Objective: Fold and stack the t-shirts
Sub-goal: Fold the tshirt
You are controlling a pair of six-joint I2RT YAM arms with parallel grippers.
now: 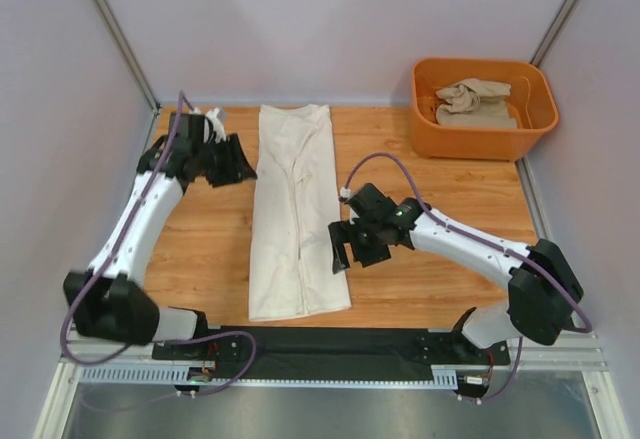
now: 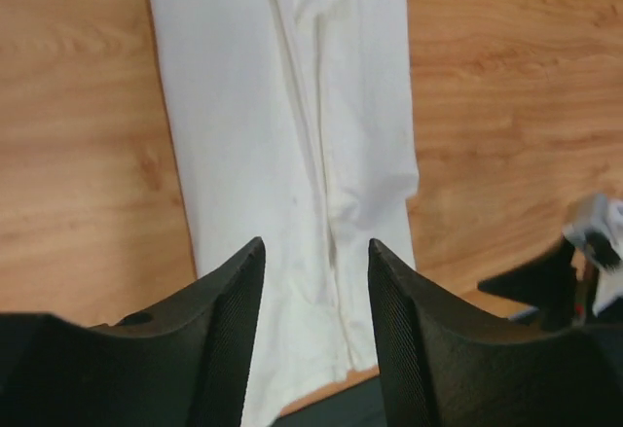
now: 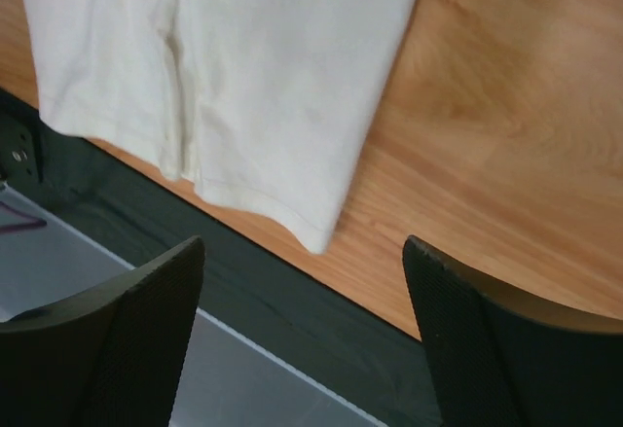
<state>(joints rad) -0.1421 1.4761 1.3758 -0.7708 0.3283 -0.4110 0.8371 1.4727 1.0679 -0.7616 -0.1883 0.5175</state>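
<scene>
At near centre-right, right tool (image 1: 345, 249) is hovering by the right edge of the cream-white t-shirt (image 1: 295, 209), jaws standing wide apart, gripping nothing. Shirt is lying as a long folded strip, near to far, mid surface (image 1: 200, 244). Far left: left tool (image 1: 238, 162) is hovering just beside the strip, jaws partly apart, empty. Far right: sandy beige t-shirt (image 1: 475, 101) is lying crumpled in orange tub (image 1: 480, 144).

cream-white t-shirt (image 2: 292, 106): top cut off, both wrist views | sandy beige t-shirt (image 1: 478, 101): partly hidden by orange tub (image 1: 480, 142) wall, upper right
</scene>
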